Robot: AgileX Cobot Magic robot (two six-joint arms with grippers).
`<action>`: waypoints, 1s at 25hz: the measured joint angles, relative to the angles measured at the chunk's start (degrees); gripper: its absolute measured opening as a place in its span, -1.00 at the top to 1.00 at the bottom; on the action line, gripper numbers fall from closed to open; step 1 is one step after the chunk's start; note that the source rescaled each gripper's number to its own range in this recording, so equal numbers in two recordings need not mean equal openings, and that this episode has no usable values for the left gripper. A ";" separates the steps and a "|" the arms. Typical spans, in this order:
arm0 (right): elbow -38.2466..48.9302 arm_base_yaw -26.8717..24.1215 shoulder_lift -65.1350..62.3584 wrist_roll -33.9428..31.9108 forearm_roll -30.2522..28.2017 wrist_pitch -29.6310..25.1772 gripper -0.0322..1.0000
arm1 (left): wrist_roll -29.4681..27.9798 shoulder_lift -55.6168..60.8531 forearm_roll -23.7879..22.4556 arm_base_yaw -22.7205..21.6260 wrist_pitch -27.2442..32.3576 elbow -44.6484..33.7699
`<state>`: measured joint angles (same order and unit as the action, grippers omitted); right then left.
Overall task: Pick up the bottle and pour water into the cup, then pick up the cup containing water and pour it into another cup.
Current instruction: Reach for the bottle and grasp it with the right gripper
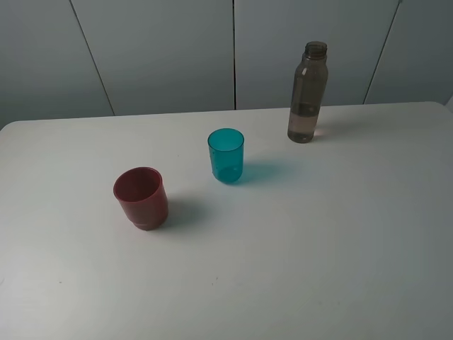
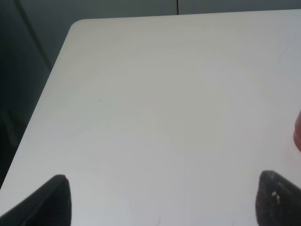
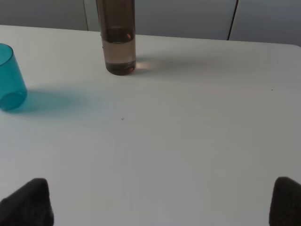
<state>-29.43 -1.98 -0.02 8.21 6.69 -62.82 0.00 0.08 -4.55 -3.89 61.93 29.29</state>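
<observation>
The smoky grey-brown bottle (image 1: 308,92) stands uncapped at the back right of the table, with a little water in its base. The teal cup (image 1: 226,156) stands upright near the middle, and the dark red cup (image 1: 141,198) is front left of it. Neither arm shows in the high view. In the right wrist view my right gripper (image 3: 157,205) is open over bare table, well short of the bottle (image 3: 120,42) and the teal cup (image 3: 10,80). My left gripper (image 2: 164,202) is open too, with only a sliver of the red cup (image 2: 297,134) at the frame edge.
The white table (image 1: 318,248) has rounded corners. Its left edge (image 2: 44,99) drops off to a dark floor. Grey wall panels (image 1: 163,49) stand behind the back edge.
</observation>
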 joint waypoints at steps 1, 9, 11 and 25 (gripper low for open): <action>0.00 0.00 0.00 0.00 0.00 0.00 -1.00 | 0.00 0.00 0.00 0.00 0.00 0.00; 0.00 0.00 0.00 0.00 0.00 0.00 -1.00 | 0.00 0.00 0.00 0.00 0.00 0.00; 0.00 0.00 0.00 0.00 0.00 0.00 -1.00 | 0.00 0.00 0.00 0.00 0.00 0.00; 0.00 0.00 0.00 0.00 0.00 0.00 -1.00 | 0.00 0.00 0.00 0.00 0.00 0.00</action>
<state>-29.43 -1.98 -0.02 8.21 6.69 -62.82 0.00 0.08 -4.55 -3.89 61.93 29.29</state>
